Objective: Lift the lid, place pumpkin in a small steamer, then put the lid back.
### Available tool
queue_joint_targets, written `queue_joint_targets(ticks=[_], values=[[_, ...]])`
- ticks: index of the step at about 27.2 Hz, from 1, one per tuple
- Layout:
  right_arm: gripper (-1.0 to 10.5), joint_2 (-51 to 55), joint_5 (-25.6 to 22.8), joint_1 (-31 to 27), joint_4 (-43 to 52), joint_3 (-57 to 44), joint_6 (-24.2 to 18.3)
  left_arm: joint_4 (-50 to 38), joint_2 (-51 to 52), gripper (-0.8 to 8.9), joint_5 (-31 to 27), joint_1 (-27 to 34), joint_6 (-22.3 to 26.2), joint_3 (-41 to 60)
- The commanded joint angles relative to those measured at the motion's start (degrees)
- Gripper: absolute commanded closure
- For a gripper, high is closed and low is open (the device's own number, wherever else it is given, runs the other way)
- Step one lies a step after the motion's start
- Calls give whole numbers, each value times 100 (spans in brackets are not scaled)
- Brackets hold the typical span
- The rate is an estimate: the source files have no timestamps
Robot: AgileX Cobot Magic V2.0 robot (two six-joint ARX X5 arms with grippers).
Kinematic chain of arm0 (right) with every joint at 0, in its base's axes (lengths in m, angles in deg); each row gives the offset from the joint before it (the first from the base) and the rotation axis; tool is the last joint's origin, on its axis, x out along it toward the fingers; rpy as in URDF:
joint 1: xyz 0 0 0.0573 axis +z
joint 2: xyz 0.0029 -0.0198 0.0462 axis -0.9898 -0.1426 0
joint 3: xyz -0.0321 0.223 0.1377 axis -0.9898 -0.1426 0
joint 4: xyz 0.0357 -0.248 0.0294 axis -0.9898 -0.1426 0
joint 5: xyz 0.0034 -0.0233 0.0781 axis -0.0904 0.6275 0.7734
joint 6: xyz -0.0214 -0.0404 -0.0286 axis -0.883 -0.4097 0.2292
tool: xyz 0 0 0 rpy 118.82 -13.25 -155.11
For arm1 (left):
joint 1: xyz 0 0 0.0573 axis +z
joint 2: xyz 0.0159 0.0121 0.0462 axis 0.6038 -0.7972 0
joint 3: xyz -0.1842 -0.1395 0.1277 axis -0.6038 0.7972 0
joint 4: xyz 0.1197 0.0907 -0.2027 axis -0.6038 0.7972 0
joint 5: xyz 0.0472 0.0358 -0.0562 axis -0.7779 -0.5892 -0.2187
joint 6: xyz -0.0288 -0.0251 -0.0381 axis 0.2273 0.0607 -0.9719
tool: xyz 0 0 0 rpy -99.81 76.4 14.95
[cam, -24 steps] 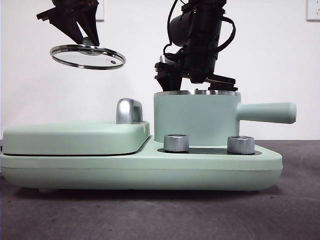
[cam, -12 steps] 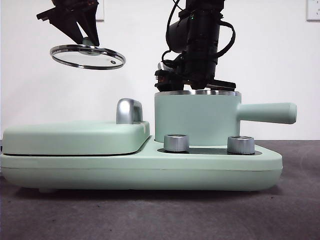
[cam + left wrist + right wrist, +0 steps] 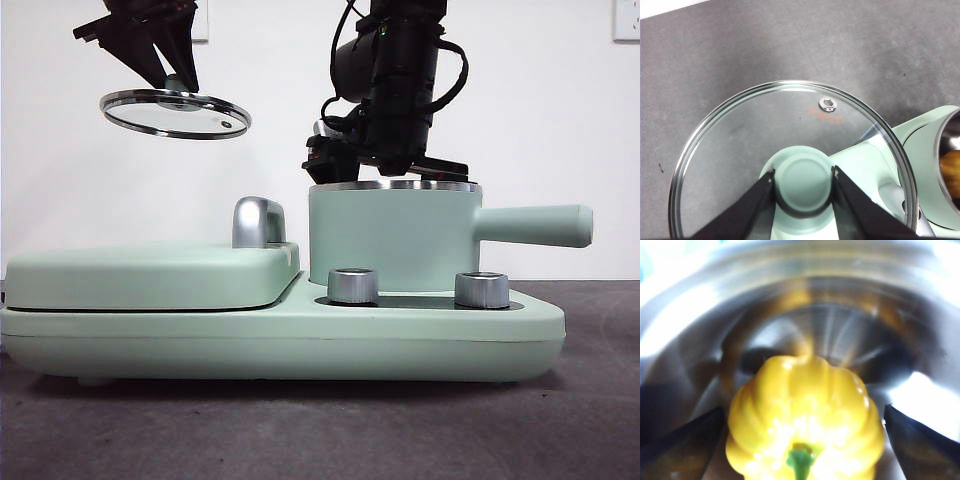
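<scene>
My left gripper [image 3: 165, 62] holds the clear glass lid [image 3: 175, 112] in the air, high above the flat left section. In the left wrist view its jaws are shut on the lid's mint-green knob [image 3: 802, 180]. The small steamer [image 3: 390, 235] stands uncovered on the right of the appliance, handle pointing right. The yellow pumpkin [image 3: 805, 405] sits inside its steel bowl, green stem up; a sliver of the pumpkin [image 3: 952, 170] also shows in the left wrist view. My right gripper [image 3: 385, 165] hangs just over the steamer's rim, open, one jaw on each side of the pumpkin.
A wide flat mint-green cover [image 3: 150, 275] with a chrome handle [image 3: 258, 222] fills the appliance's left half. Two steel dials [image 3: 352, 285] [image 3: 481, 289] sit in front of the steamer. The appliance base [image 3: 280, 345] rests on a dark grey table.
The right arm has stayed just over the steamer's rim. The left gripper and the lid have stayed where they were.
</scene>
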Motion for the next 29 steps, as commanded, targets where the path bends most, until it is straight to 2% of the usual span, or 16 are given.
queue_joint_targets(ticks=[1,9,13,17,21,25,29], values=[[435,-175,-15,33,-431,339,85,-111,55,755,31,-15,0,-225],[435,225,28,26,-435,610,232,-114,55,755,31,-15,-2,-225],[436,890,28,26,-455,586,195,-103,55,755,31,-17,-2,-225],[443,2000,76,26,-452,243,-22,-81,55,755,31,-24,0,-225],[445,3366,87,28,-450,-439,-46,-50,55,755,31,-120,-2,-225],[470,4946,11,76,-437,-1727,-46,-33,55,755,31,-350,2,-225],[470,6780,33,76,699,-3530,-46,7,55,755,31,-715,2,-225]])
